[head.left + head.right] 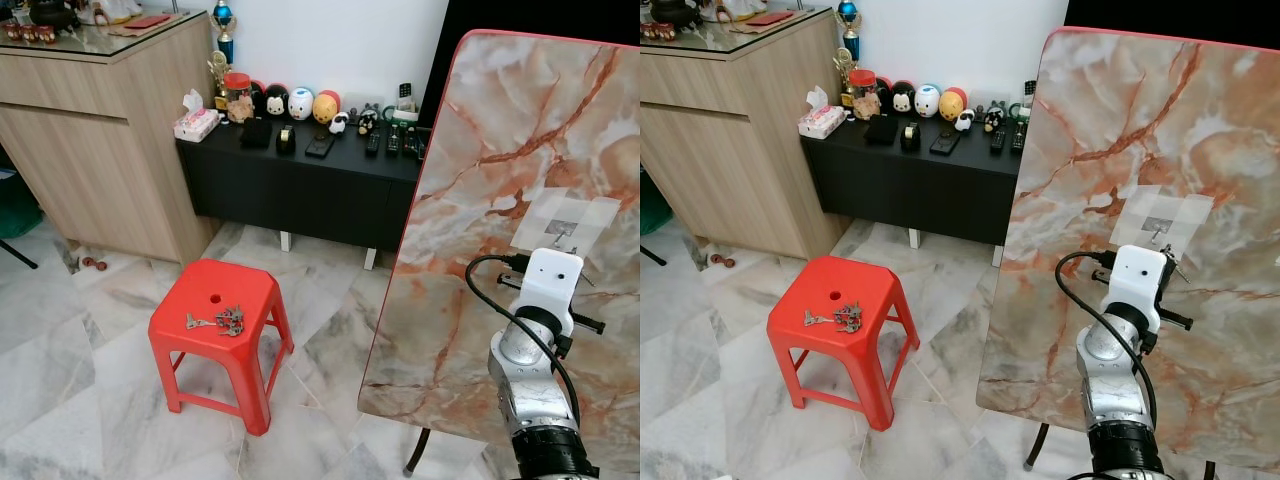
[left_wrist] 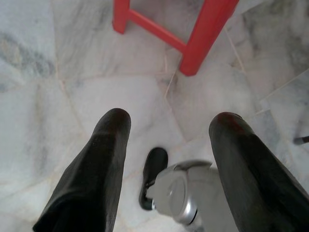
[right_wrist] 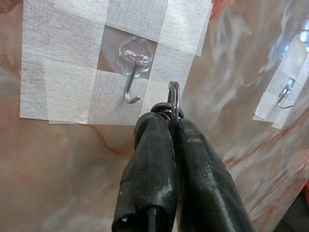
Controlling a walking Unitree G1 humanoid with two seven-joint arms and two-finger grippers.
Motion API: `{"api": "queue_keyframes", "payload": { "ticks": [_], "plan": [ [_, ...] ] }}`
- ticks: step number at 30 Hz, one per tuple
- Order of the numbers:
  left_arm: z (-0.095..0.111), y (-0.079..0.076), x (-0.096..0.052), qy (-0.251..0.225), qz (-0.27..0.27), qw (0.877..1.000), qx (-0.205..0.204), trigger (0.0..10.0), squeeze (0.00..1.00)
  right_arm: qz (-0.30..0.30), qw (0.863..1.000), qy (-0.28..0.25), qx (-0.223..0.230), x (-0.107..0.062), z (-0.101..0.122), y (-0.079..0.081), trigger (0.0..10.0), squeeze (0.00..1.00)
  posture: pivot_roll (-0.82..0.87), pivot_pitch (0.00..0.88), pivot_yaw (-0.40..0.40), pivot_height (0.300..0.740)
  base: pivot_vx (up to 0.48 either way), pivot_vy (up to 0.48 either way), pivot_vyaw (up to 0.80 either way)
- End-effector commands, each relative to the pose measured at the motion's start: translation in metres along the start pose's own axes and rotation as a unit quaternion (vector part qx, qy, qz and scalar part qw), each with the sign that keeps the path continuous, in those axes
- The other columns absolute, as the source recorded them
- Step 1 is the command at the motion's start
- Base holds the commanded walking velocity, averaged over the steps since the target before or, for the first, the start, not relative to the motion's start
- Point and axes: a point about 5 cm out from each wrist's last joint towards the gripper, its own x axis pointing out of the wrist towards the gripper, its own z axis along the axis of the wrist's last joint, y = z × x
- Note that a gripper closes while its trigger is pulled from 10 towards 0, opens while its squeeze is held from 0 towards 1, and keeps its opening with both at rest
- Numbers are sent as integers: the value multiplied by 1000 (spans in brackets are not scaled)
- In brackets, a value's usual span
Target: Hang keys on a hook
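In the right wrist view my right gripper (image 3: 170, 121) is shut on a metal key ring (image 3: 174, 96), which sticks up between the fingertips. The ring is just beside and slightly below a small metal hook (image 3: 131, 79), apart from it. That hook is taped to the upright marble board (image 1: 500, 200), and from the head its tape patch (image 1: 565, 222) shows above my raised right wrist (image 1: 548, 290). More keys (image 1: 225, 321) lie on the red stool (image 1: 215, 295). My left gripper (image 2: 171, 121) hangs open over the floor with nothing between its fingers.
A second taped hook (image 3: 286, 93) sits further along the board. A black low cabinet (image 1: 300, 180) with toys and remotes stands at the back. A wooden counter (image 1: 90, 150) is at the left. The floor is marble tile.
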Motion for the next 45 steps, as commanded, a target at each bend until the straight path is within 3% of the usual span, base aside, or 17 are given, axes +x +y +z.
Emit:
{"api": "queue_keyframes", "payload": {
  "ticks": [1,11,27,34,45],
  "plan": [
    [-5,-2,-1,12,1,1000,-8,10000,0,-9,1000,-7,-1,2,5,-3,10000,0,167,0,-70,740,0,0,0],
    [-4,-3,0,12,4,1000,-12,10000,0,-11,999,14,-27,1,-2,-3,10000,0,167,0,-75,740,0,0,0],
    [-3,-5,1,11,4,1000,-17,10000,0,-2,996,-27,-90,5,3,-4,10000,0,172,0,-83,740,0,0,0],
    [-3,-5,2,12,4,1000,-19,10000,0,-16,994,-13,-108,8,-3,-12,10000,0,166,0,-82,740,0,0,0],
    [-2,-6,2,11,3,1000,-19,10000,0,17,987,-19,-156,4,-11,-7,10000,0,170,0,-84,740,0,0,0]
  ]
}}
